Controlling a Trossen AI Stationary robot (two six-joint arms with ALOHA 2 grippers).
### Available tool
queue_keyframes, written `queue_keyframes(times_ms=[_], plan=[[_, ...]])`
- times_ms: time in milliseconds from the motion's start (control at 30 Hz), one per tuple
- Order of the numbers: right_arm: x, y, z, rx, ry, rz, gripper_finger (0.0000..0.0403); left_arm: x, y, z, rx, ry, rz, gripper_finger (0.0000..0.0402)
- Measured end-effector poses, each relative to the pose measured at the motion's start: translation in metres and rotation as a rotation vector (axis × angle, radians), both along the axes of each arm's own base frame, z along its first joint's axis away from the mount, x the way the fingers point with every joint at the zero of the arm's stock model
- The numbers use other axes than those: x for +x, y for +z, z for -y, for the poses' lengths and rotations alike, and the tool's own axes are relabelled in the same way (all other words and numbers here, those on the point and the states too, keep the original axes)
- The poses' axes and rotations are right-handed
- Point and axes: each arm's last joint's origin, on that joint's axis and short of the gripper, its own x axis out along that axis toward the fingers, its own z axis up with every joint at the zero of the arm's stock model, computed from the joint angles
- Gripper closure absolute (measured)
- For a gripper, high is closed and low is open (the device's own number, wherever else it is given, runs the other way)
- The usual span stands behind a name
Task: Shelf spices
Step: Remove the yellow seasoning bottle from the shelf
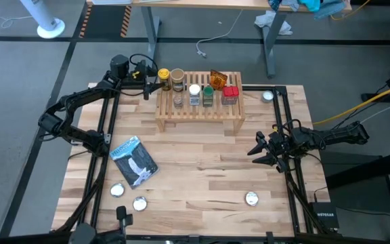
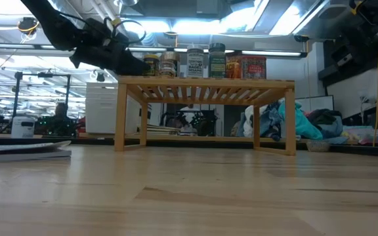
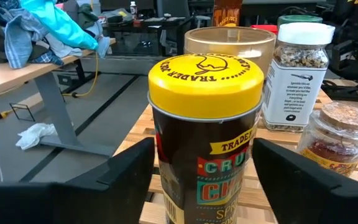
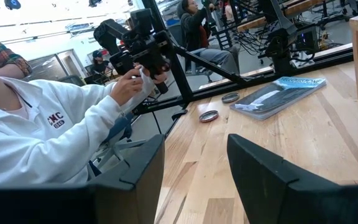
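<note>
The light-wood shelf [image 1: 198,112] stands at the table's far middle with several spices on it. They include a tan-lidded jar [image 3: 229,40], a white-lidded jar [image 3: 300,74], a small clear jar [image 3: 340,134], a red tin [image 1: 230,93] and an orange packet [image 1: 217,78]. The yellow-lidded jar [image 3: 205,124] stands upright at the shelf's far left corner. My left gripper [image 1: 152,80] reaches in level from the table's left, with the jar between its fingers. My right gripper [image 1: 259,152] waits open by the table's right edge, holding nothing. My left gripper has the yellow-lidded jar between its two fingers, one on each side of the jar's body [image 3: 160,168] below the lid, not yet pressed against it. The fingers come level from the table's left. The jar stands upright with its bottom on the shelf's slats.
A blue-and-white pouch [image 1: 135,161] lies at the table's left. Flat silver discs lie near the front left [image 1: 118,190], front right [image 1: 251,198] and beside the shelf's right end [image 1: 268,95]. A person [image 4: 36,124] sits beyond the table's left side.
</note>
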Motion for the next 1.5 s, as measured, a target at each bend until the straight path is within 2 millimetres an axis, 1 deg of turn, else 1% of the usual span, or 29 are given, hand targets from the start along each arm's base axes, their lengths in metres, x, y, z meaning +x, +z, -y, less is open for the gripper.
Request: queue_keyframes(times_ms=[233,333,600,833,1033,1133,1233,1500], plan=[[0.0000,0.0000,0.0000,0.000,0.000,0.000,0.0221,0.0000,-0.0001,0.0000,-0.014,0.003,0.002,0.0196],[0.0000,0.0000,0.0000,0.000,0.000,0.000,0.0221,0.0001,-0.0001,0.0001,-0.025,0.004,0.005,0.0210],[0.0000,0.0000,0.0000,0.000,0.000,0.000,0.0221,0.0010,0.0001,0.0007,-0.035,0.003,0.008,0.0213],[0.0000,0.0000,0.0000,0.000,0.000,0.000,0.0221,0.0009,-0.0002,0.0008,-0.054,0.005,0.010,0.0224],[0.0000,0.0000,0.0000,0.000,0.000,0.000,0.0221,0.0009,-0.0002,0.0008,-0.030,0.001,0.004,0.0225],[0.0000,0.0000,0.0000,0.000,0.000,0.000,0.0221,0.0009,-0.0002,0.0008,-0.020,-0.001,0.002,0.0217],[0.0000,0.0000,0.0000,0.000,0.000,0.000,0.0221,0.0010,-0.0001,0.0008,-0.008,-0.002,0.000,0.0200],[0.0000,0.0000,0.0000,0.000,0.000,0.000,0.0221,0.0011,0.0007,0.0006,0.014,-0.003,0.003,0.0126]])
